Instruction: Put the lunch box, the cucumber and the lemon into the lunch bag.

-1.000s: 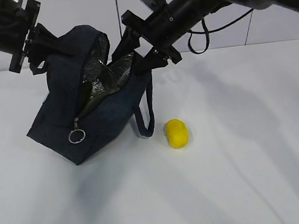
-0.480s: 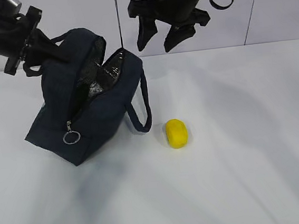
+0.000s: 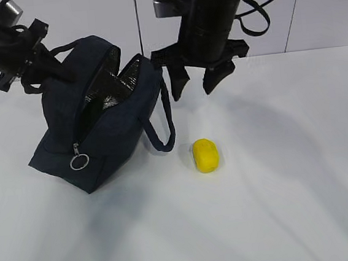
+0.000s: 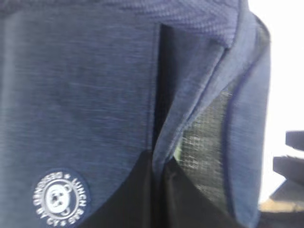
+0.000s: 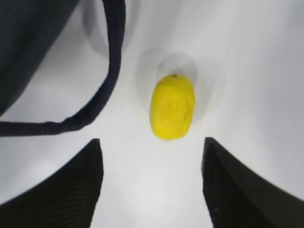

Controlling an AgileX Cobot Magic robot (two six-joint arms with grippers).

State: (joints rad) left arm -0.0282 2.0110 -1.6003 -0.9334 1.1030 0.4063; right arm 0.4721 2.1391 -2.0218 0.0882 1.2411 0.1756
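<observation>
The dark navy lunch bag (image 3: 100,131) stands tilted at the left, its top open and its silver lining showing. My left gripper (image 3: 49,59) is shut on the bag's rim and holds it up. In the left wrist view the bag's navy side shows close up. The yellow lemon (image 3: 205,155) lies on the table right of the bag. My right gripper (image 3: 195,91) hangs open and empty above it. In the right wrist view the lemon (image 5: 172,107) lies just ahead of the open gripper (image 5: 152,142). The lunch box and the cucumber are hidden.
The bag's loose near handle (image 3: 162,138) droops toward the lemon and shows in the right wrist view (image 5: 111,71). A silver ring pull (image 3: 78,162) hangs at the bag's front. The white table (image 3: 280,206) stretches to the right and front. A tiled wall stands behind.
My right gripper has left the bag's mouth, risen, and come down open over the lemon. The bag has sagged a little. The left gripper keeps its hold on the bag's rim.
</observation>
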